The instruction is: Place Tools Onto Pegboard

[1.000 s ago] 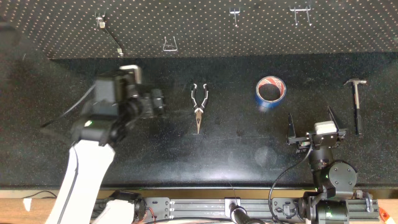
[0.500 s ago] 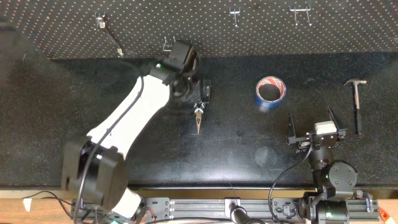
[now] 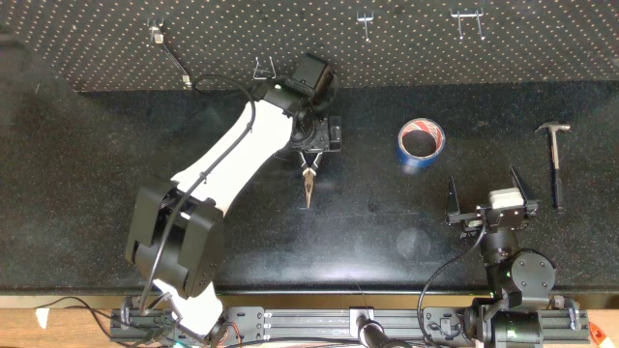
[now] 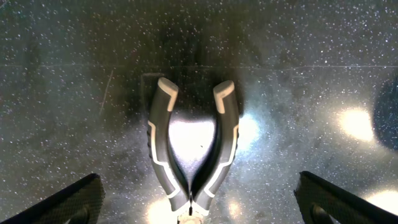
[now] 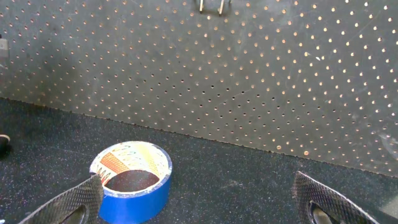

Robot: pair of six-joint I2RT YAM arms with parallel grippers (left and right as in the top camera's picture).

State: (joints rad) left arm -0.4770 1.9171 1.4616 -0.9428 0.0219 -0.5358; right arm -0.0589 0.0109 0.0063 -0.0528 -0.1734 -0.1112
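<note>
A pair of pliers (image 3: 309,182) with grey and white handles lies on the black table, nose toward the arms' bases. My left gripper (image 3: 311,143) hovers directly over the handles. In the left wrist view the pliers (image 4: 193,149) lie between the two widely spread fingers (image 4: 62,202), and the gripper (image 4: 199,214) is open and holds nothing. My right gripper (image 3: 482,177) rests open near its base, facing the blue tape roll (image 5: 132,180). The pegboard (image 3: 406,43) stands along the table's far edge.
A tape roll (image 3: 422,142) sits right of centre and a hammer (image 3: 554,164) lies at the far right. Wire hooks (image 3: 263,68) (image 3: 365,19) (image 3: 467,19) hang on the pegboard. A small fitting with a cable (image 3: 160,39) is at the board's left.
My left arm has swung from the table's left side rightward and toward the pegboard, ending over the pliers' handles. The right arm, tape and hammer have not moved.
</note>
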